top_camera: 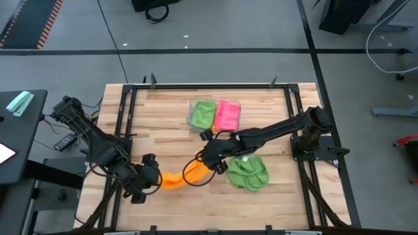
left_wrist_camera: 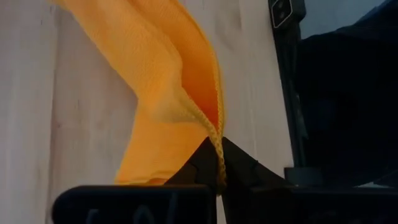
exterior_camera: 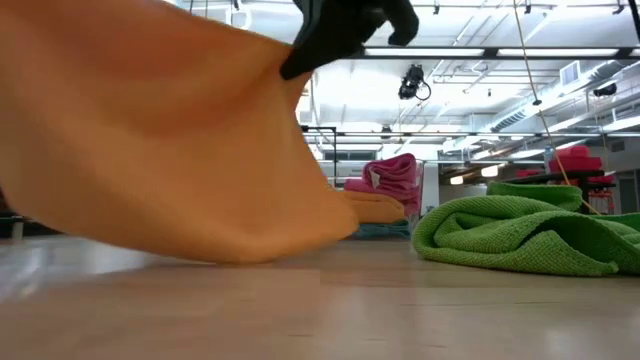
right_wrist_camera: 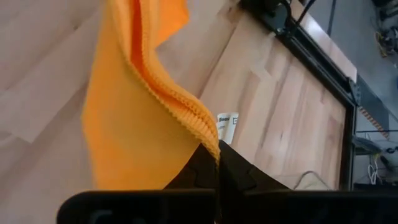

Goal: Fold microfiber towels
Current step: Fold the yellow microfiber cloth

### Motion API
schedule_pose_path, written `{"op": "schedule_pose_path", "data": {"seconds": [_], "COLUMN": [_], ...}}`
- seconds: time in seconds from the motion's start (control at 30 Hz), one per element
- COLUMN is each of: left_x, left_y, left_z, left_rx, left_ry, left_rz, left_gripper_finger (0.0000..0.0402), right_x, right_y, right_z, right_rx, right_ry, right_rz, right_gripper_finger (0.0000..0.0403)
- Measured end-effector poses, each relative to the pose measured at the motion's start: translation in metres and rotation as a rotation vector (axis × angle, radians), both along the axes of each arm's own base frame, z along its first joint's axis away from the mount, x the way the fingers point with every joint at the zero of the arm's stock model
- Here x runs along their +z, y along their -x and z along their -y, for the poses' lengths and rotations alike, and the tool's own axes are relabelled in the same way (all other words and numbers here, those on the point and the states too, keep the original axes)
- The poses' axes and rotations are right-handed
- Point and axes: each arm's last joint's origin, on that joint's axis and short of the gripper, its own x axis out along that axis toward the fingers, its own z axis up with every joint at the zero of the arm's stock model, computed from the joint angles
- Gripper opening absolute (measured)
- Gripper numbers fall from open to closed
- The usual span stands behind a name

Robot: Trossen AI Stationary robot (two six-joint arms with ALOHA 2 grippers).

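We see a plain orange towel (top_camera: 175, 179) and a green towel (top_camera: 248, 173). Green (top_camera: 203, 113) and pink (top_camera: 227, 115) cloths fill the clear tray (top_camera: 190, 116).

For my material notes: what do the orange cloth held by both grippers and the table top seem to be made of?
The orange cloth looks like soft microfiber: fine looped pile, matte, with a stitched ribbed edge, and it drapes limply between the left gripper and right gripper. The table top seems to be pale wood in jointed strips, smooth and probably sealed.
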Motion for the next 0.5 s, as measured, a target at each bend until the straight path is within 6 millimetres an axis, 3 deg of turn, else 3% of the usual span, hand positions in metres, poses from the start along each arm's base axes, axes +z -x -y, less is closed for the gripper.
{"op": "schedule_pose_path", "data": {"seconds": [0.27, 0.5], "left_x": [-0.0048, -0.0052], "left_y": [0.0049, 0.0054], "left_z": [-0.0069, -0.0075], "left_rx": [0.03, 0.01], "left_ry": [-0.1, -0.124], "left_rz": [-0.044, -0.044], "left_gripper_finger": [0.0028, 0.0009], "right_x": [-0.0014, 0.0014], "right_y": [0.0031, 0.0045], "right_z": [0.0011, 0.0017], "right_rx": [-0.014, -0.019], "right_ry": [0.009, 0.013], "right_rz": [-0.031, -0.026], "right_gripper_finger": [0.0001, 0.0001]}}
